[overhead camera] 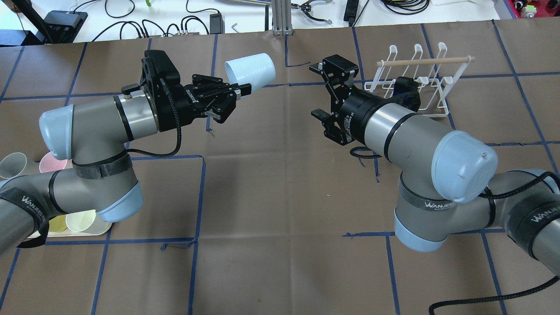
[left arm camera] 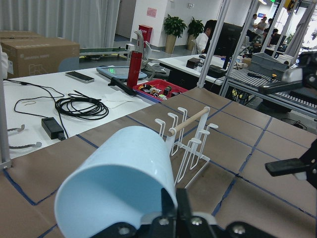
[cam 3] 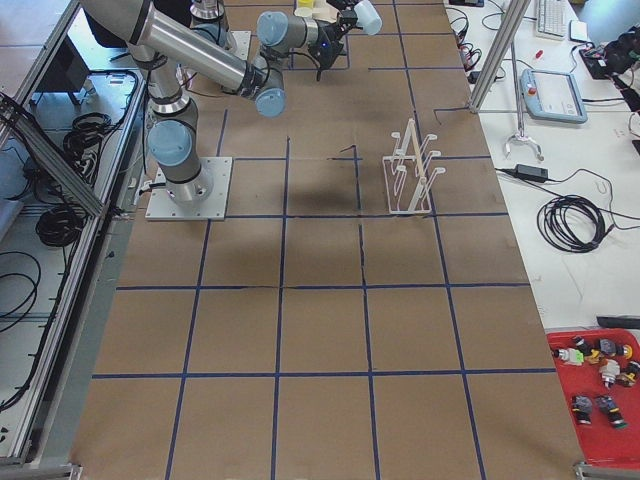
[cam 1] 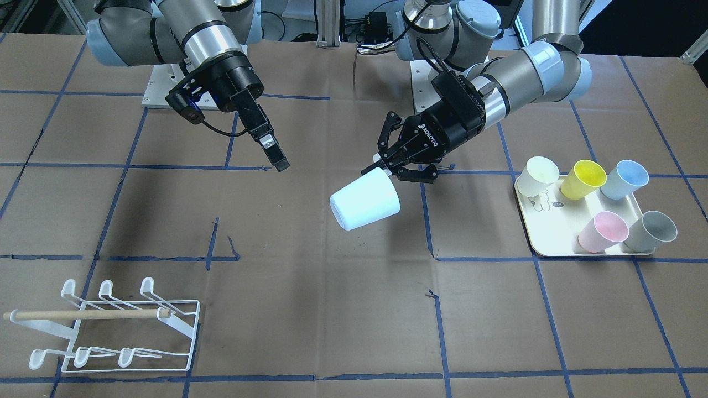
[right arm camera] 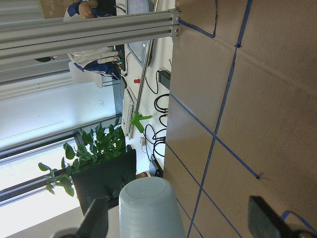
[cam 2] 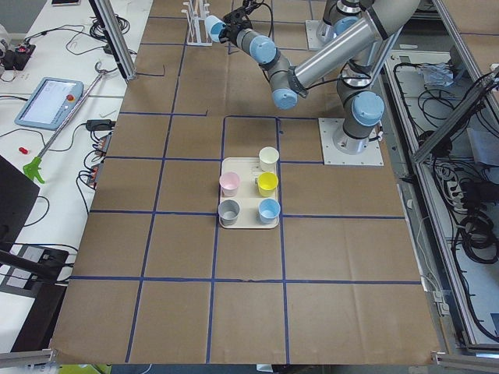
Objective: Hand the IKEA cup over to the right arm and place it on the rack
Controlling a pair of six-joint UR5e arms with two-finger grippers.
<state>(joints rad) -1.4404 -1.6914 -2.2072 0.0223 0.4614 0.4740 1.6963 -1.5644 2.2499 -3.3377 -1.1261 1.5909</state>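
Brown paper marked into squares with blue tape covered the table (cam 1: 310, 309), with cables and equipment lying past its far edge in the overhead view.

The left gripper (cam 1: 390, 166) was clamped on the edge of a pale blue-white cup (cam 1: 365, 200), holding it up off the paper. The cup lay on its side in the air and stuck out past the fingertips. From the left wrist camera, the two fingers were pressed together on the cup's wall at the end nearest them.

The right gripper (overhead camera: 318, 91) hung above the table with its fingers spread wide and nothing between them. It was well apart from the cup, with bare paper in the gap. In the right wrist view, the cup's rounded closed end showed low in the picture, between the two spread fingers but beyond them.

A white wire rack (cam 1: 119, 326) with a wooden dowel (cam 1: 83, 315) across it stood near the table's far edge on the right arm's side, and no cup hung on its prongs.

On the left arm's side sat a cream tray (cam 1: 558, 235) carrying five cups: cream (cam 1: 539, 176), yellow (cam 1: 583, 178), blue (cam 1: 625, 179), pink (cam 1: 603, 231) and grey (cam 1: 652, 231).
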